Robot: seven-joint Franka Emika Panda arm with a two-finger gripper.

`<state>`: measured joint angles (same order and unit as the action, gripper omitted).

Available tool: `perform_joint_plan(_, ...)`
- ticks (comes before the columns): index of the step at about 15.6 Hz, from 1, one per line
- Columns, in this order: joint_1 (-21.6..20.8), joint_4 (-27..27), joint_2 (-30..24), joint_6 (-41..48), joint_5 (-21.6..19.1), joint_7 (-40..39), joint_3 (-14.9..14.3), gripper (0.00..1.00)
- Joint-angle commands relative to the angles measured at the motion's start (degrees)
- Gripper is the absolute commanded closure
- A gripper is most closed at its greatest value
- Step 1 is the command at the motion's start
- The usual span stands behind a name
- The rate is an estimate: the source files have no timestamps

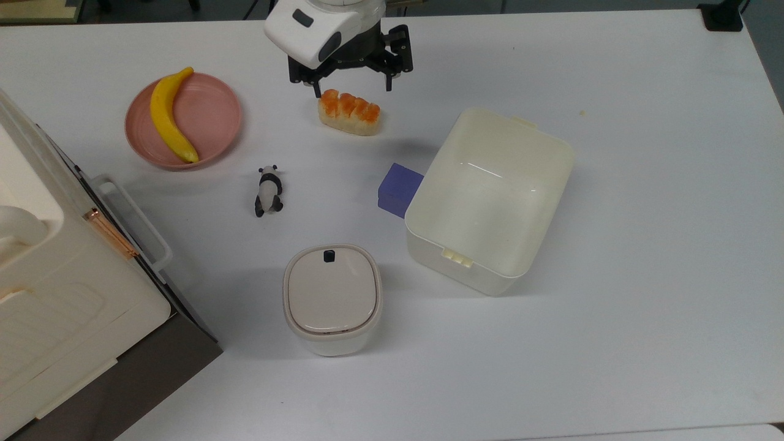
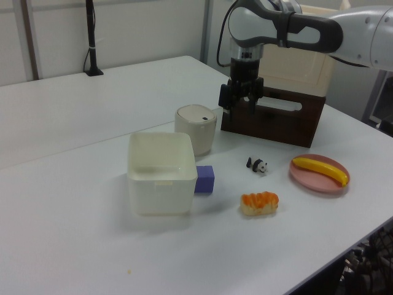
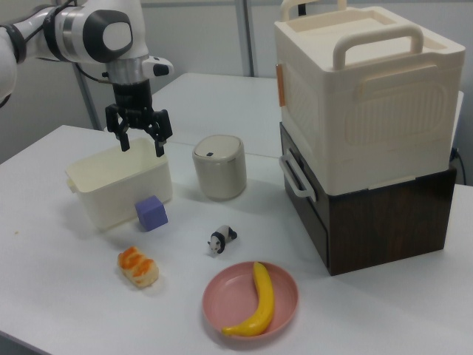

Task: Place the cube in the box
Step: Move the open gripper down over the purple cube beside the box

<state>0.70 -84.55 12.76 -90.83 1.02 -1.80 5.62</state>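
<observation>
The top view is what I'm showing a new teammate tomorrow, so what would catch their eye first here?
Likely the yellow banana on the pink plate at the top view's upper left, and the orange-topped sushi piece just below the open gripper. Next, the blue-purple cube lying against the outer wall of the cream box, not in it. The big white case with a copper clasp sits at the top view's left edge.

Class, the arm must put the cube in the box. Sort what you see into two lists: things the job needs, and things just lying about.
Needed: cube, box, open pincer.

Lying about: banana on pink plate, panda figurine, sushi piece, lidded container, big white case.
</observation>
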Motion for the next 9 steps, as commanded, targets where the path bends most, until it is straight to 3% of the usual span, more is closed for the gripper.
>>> perform_joint_plan(1,-0.44,-0.70,-0.72,-2.41,1.00,-0.03,-0.43,0.00)
perform_joint_plan(9,-0.09,-0.70,-0.80,-2.77,-1.63,-12.68,-0.52,0.00)
